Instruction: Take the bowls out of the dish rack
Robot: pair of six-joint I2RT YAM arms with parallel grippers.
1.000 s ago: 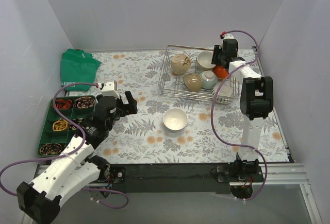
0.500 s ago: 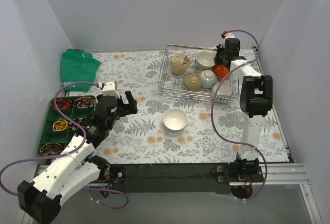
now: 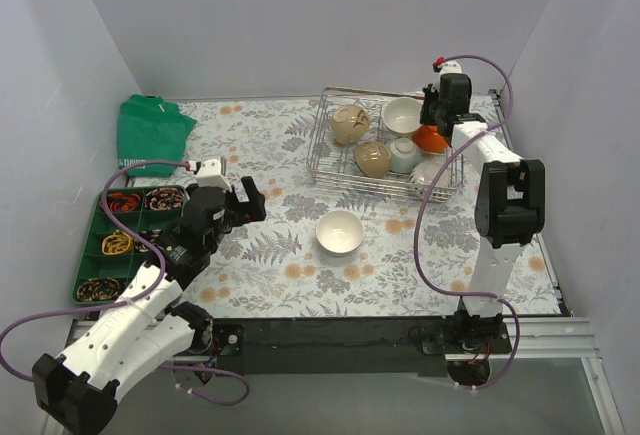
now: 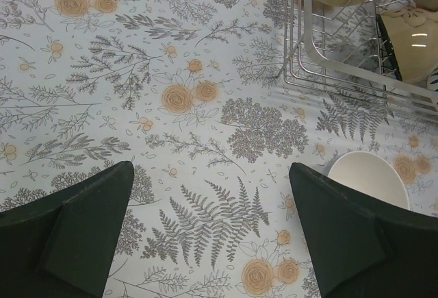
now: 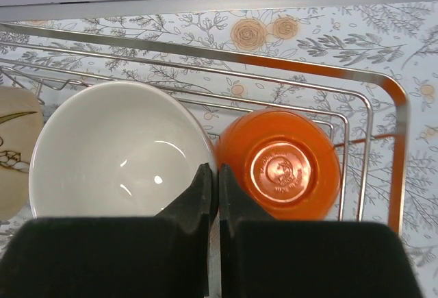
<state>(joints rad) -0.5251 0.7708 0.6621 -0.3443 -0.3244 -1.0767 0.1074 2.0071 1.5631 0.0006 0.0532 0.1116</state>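
My right gripper (image 5: 214,171) has its fingers drawn almost together. From the wrist view they seem to be nipping the right-hand rim of the white bowl (image 5: 116,154), though the hold is thin and I can't be sure how much rim is caught. That bowl is already being lifted out of the dish rack (image 5: 383,92) at the far right corner of the table (image 3: 260,135), and the upturned orange bowl (image 5: 280,168) lies just beside it.

My worries:
- A shallow pinch on a glazed edge could let the bowl swing or slip as I lift.
- If it tilts, it may knock the orange bowl or the beige bowl (image 5: 14,147) on its other side.
- It could snag a wire and drag the rack along.

My left gripper (image 4: 211,168) hangs wide open and empty over the middle of the table, near the white bowl already set down (image 3: 340,232). A careless placement could clip that one.
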